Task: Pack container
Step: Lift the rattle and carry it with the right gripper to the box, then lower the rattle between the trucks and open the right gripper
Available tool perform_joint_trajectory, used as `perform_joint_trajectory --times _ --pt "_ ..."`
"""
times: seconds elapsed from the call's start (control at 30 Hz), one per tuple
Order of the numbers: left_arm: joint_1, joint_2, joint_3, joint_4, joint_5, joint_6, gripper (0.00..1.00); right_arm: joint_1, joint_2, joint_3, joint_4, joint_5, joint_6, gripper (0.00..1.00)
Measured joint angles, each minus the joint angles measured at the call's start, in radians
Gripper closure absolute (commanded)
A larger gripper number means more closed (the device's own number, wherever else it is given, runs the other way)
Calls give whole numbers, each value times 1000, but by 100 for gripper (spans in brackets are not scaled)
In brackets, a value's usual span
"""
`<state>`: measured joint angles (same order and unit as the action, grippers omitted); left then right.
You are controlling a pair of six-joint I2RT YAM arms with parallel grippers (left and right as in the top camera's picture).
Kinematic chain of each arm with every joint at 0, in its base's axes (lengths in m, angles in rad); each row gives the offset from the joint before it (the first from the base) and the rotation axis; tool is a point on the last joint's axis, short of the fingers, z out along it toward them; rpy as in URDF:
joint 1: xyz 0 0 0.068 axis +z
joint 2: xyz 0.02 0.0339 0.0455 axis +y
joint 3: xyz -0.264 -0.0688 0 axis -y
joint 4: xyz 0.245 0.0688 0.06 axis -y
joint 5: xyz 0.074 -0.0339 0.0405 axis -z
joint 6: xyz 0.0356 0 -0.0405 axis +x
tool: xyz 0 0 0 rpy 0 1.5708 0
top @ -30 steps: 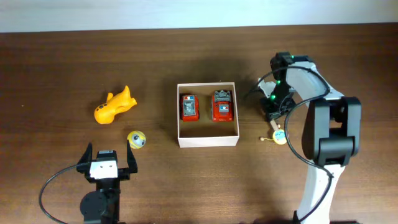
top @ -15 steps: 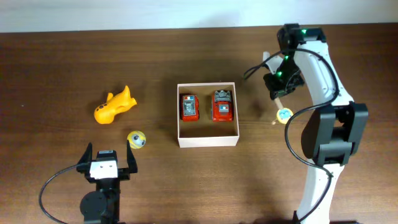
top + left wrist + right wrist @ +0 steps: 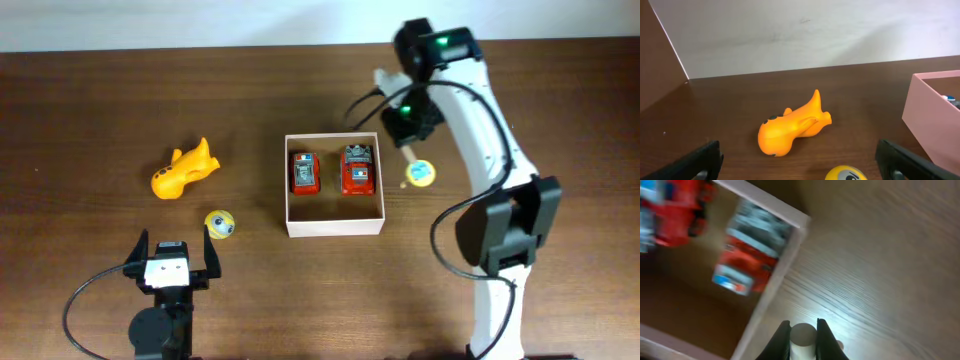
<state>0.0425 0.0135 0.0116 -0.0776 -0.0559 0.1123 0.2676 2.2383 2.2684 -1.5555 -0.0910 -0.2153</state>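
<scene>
The container [image 3: 334,227], a shallow white-walled box with a brown inside, stands at the table's middle with two red toy cars [image 3: 305,172] [image 3: 358,170] in it. My right gripper [image 3: 407,128] is above the table just right of the container's far right corner. It is shut on the white stick [image 3: 802,337] of a small toy with a round yellow and teal head [image 3: 421,173]. The right wrist view shows the container's wall [image 3: 785,265] and a red car [image 3: 752,255] below, blurred. My left gripper [image 3: 170,262] is open and empty near the front edge.
An orange animal toy [image 3: 183,170] lies left of the container, also in the left wrist view [image 3: 790,131]. A yellow ball [image 3: 220,224] sits in front of it, ahead of my left fingers [image 3: 846,174]. The container's side shows at the right there [image 3: 932,125].
My right arm has swung from the right side of the table back and to the left, carrying the stick toy up to the container's right edge. The left arm has not moved.
</scene>
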Motion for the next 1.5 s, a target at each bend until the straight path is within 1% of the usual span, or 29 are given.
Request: perform_joint_trajectory --times 0.2,0.4,0.7,0.9,1.0,1.13,1.33,1.5 --pt "0 0 0 0 0 0 1 100 0 47 19 -4 80 89" --pt "0 0 0 0 0 0 1 165 0 53 75 -4 206 89" --pt "0 0 0 0 0 0 1 211 0 53 248 -3 430 89" --pt "0 0 0 0 0 0 1 227 0 52 323 35 518 89" --pt "0 0 0 0 0 0 1 231 0 29 355 54 551 89" --pt "0 0 0 0 0 0 1 231 0 -48 367 66 584 90" --pt "0 0 0 0 0 0 1 231 0 -132 387 69 606 89" --pt "0 0 0 0 0 0 1 231 0 -165 394 68 608 89"
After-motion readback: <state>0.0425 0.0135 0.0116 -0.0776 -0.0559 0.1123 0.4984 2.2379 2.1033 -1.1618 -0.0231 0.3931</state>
